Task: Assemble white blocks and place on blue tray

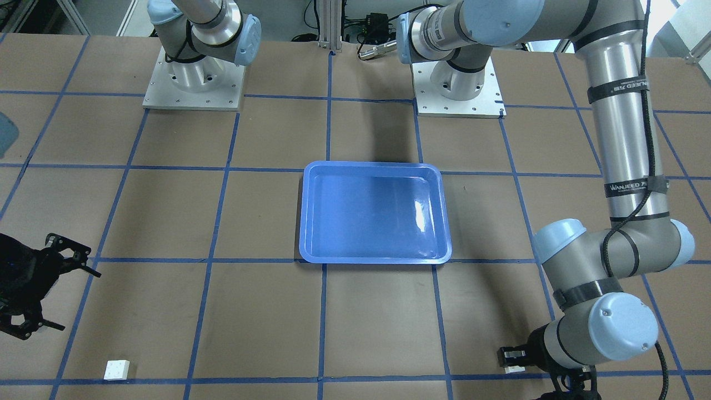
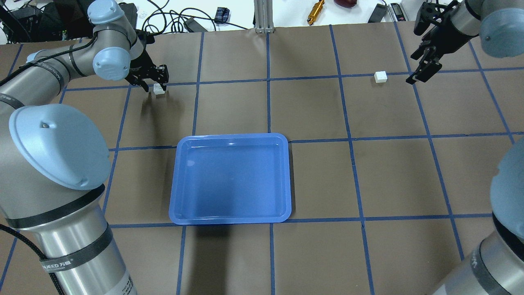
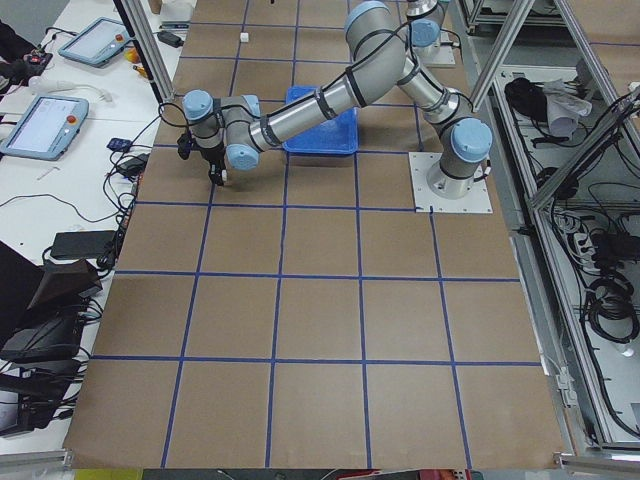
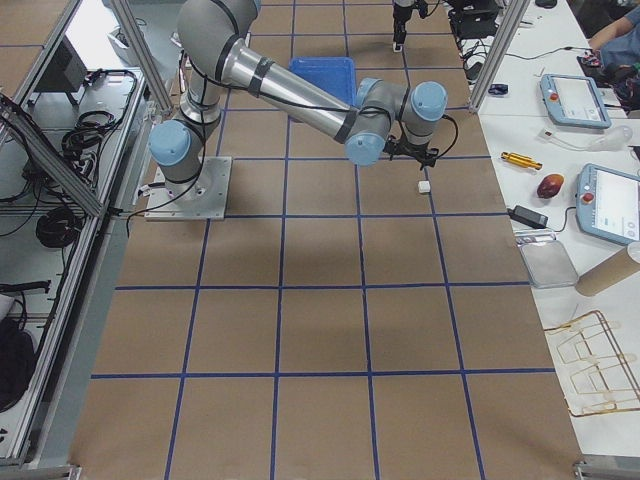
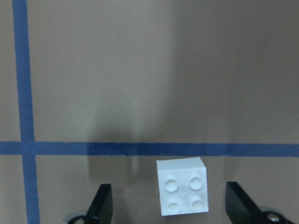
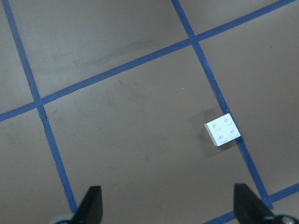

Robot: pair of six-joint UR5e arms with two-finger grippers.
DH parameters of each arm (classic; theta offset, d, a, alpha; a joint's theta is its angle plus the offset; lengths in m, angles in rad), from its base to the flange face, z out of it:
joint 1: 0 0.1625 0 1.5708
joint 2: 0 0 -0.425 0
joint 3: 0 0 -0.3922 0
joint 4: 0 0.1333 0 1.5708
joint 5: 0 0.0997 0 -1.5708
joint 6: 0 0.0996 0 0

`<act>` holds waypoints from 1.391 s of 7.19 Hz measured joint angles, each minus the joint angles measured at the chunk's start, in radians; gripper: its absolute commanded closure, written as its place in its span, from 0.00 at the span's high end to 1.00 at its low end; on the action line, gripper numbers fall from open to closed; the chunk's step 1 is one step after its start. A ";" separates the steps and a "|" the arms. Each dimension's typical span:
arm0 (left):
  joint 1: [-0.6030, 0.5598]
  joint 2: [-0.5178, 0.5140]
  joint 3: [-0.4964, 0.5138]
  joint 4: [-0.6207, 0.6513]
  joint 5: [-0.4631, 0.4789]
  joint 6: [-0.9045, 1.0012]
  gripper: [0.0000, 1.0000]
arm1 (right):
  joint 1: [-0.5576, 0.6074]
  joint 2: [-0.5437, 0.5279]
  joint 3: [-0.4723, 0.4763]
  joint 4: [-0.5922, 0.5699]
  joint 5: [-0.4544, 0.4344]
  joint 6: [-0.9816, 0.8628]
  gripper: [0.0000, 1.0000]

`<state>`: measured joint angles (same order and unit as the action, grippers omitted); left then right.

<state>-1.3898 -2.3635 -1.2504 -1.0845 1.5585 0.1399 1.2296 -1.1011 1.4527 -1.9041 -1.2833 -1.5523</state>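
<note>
Jaws of left end effector [image 5: 169, 196] straddle one white block [image 5: 182, 185], spread, untouching; right end effector [image 6: 168, 191] spread, empty.

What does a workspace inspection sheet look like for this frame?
Surface: brown table, blue tape grid.
Job's things: tray empty; left block and right block lie apart on the table, not joined.
Clutter: nothing seen.
Claws: left claw open, straddling the left block without touching it; right claw open, raised, right block ahead of it.
Cables: black cable strapped along the left arm; wires beyond the far edge.
Surroundings: brass tool, pendants on side benches.
</note>
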 measured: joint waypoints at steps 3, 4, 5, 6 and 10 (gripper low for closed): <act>-0.004 0.018 0.000 -0.015 -0.015 -0.016 0.14 | -0.002 0.071 -0.029 -0.029 0.041 -0.110 1.00; -0.015 0.051 -0.008 -0.050 -0.032 -0.017 0.14 | -0.007 0.101 -0.042 -0.037 0.046 -0.166 0.99; -0.036 0.091 -0.034 -0.081 -0.042 -0.016 0.14 | -0.013 0.123 -0.054 -0.041 0.051 -0.203 0.99; -0.069 0.138 -0.091 -0.088 -0.045 -0.013 0.14 | -0.016 0.141 -0.074 -0.043 0.054 -0.253 0.92; -0.145 0.384 -0.376 -0.083 -0.050 -0.051 0.14 | -0.022 0.247 -0.182 -0.034 0.117 -0.368 0.99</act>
<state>-1.5346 -1.9796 -1.6260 -1.1676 1.5088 0.0886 1.2080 -0.8542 1.2707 -1.9385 -1.1668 -1.9208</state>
